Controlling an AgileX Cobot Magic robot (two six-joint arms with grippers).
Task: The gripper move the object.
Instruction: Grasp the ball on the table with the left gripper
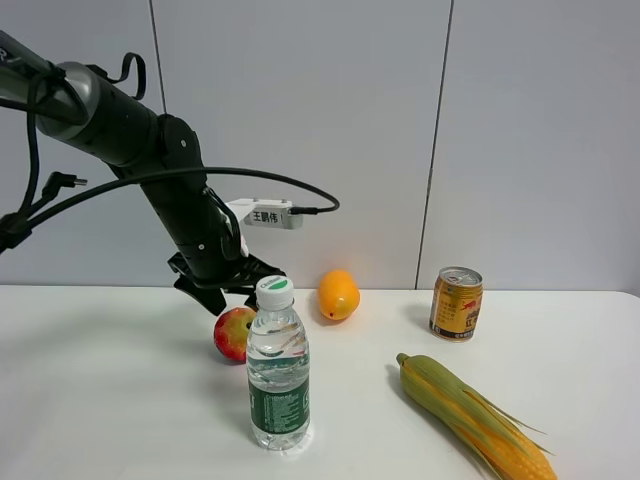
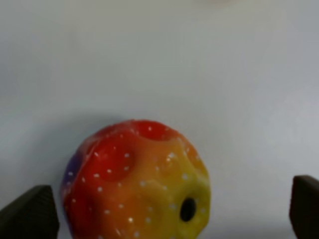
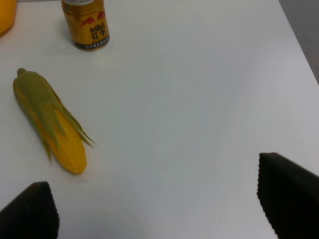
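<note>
The red-and-yellow ball (image 1: pixel 233 333) rests on the white table (image 1: pixel 100 400), partly behind a water bottle. My left gripper (image 1: pixel 222 293), a black claw on the black arm, hangs just above and behind it. In the left wrist view the ball (image 2: pixel 137 181) lies between the two black fingertips (image 2: pixel 30 214), which stand wide apart and clear of it; the left gripper (image 2: pixel 168 213) is open. My right gripper (image 3: pixel 159 204) is open and empty over bare table; it does not show in the exterior high view.
A clear water bottle (image 1: pixel 278 365) with a green label stands just in front of the ball. An orange oval fruit (image 1: pixel 338 294) lies behind it to the right. A gold can (image 1: pixel 456 303) and a corn cob (image 1: pixel 475 415) are on the right, also in the right wrist view (image 3: pixel 85 25) (image 3: pixel 50 129).
</note>
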